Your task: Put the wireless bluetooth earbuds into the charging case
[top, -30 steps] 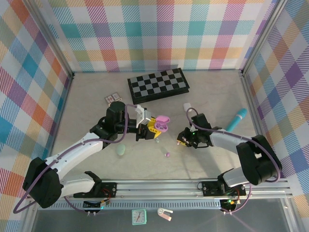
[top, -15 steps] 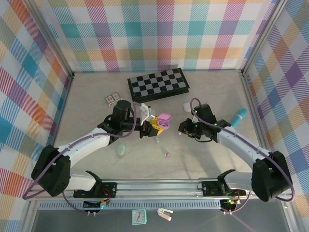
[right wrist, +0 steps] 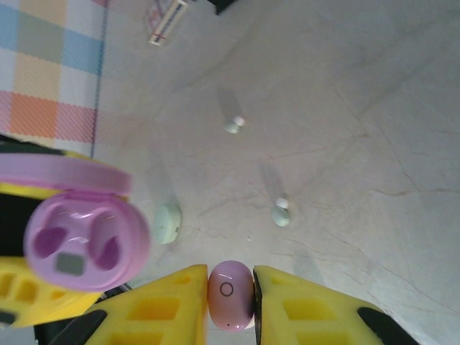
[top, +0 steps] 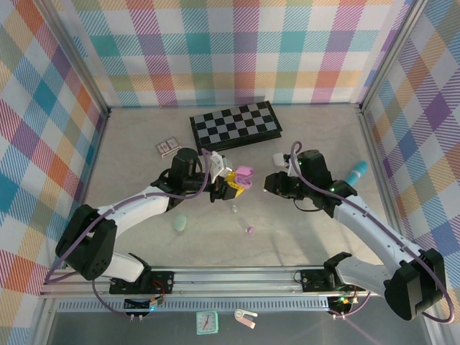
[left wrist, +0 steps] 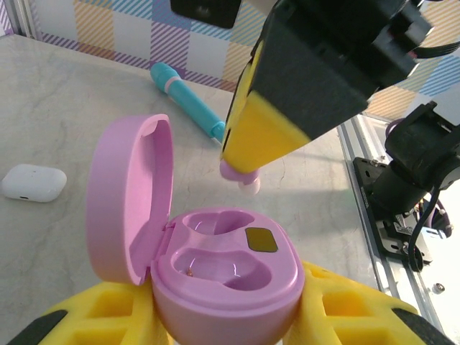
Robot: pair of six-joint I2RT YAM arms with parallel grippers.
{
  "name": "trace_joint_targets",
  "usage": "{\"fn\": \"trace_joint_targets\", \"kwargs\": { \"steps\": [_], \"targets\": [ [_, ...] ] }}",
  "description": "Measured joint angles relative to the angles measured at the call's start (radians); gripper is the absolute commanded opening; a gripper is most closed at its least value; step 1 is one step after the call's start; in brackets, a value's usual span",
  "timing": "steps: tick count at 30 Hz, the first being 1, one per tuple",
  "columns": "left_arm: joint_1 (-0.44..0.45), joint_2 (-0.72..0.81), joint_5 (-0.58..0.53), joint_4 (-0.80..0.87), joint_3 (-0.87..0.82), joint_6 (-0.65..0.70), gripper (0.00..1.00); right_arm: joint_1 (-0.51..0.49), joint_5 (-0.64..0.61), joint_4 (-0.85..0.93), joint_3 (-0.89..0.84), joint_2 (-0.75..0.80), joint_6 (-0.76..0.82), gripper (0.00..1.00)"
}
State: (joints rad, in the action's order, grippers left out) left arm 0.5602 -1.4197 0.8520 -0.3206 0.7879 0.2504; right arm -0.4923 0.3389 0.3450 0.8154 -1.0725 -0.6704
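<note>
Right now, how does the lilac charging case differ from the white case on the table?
Colour: the lilac case is lilac, the white case is white. State: the lilac case stands open, lid tipped back, both sockets empty; the white case is closed. Support: the lilac case is held in the left gripper; the white case lies loose on the table. Both are small, rounded and pebble-like.

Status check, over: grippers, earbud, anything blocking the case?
Left gripper shut on open lilac case. Right gripper shut on lilac earbud, hovering near the case, not touching. Both sockets empty, nothing between.
</note>
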Motion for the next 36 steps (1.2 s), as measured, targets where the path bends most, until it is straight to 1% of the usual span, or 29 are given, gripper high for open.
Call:
{"fn": "trace_joint_targets", "kwargs": {
  "steps": [7,16,23,31,36],
  "targets": [
    [-0.003,0.0,0.018,-0.001,0.0,-0.003,0.21,-0.005,0.062,-0.098,0.0,0.043,0.033,0.21],
    [-0.003,0.0,0.061,-0.05,0.0,-0.045,0.21,-0.052,0.119,-0.159,0.052,0.001,0.085,0.21],
    [-0.003,0.0,0.083,-0.098,0.0,-0.084,0.21,-0.073,0.123,-0.18,0.056,-0.027,0.102,0.21],
    [-0.003,0.0,0.099,-0.105,0.0,-0.106,0.21,-0.079,0.117,-0.188,0.056,-0.029,0.111,0.2],
    [-0.005,0.0,0.108,-0.127,0.0,-0.113,0.21,-0.085,0.092,-0.186,0.056,-0.029,0.119,0.2]
  ]
}}
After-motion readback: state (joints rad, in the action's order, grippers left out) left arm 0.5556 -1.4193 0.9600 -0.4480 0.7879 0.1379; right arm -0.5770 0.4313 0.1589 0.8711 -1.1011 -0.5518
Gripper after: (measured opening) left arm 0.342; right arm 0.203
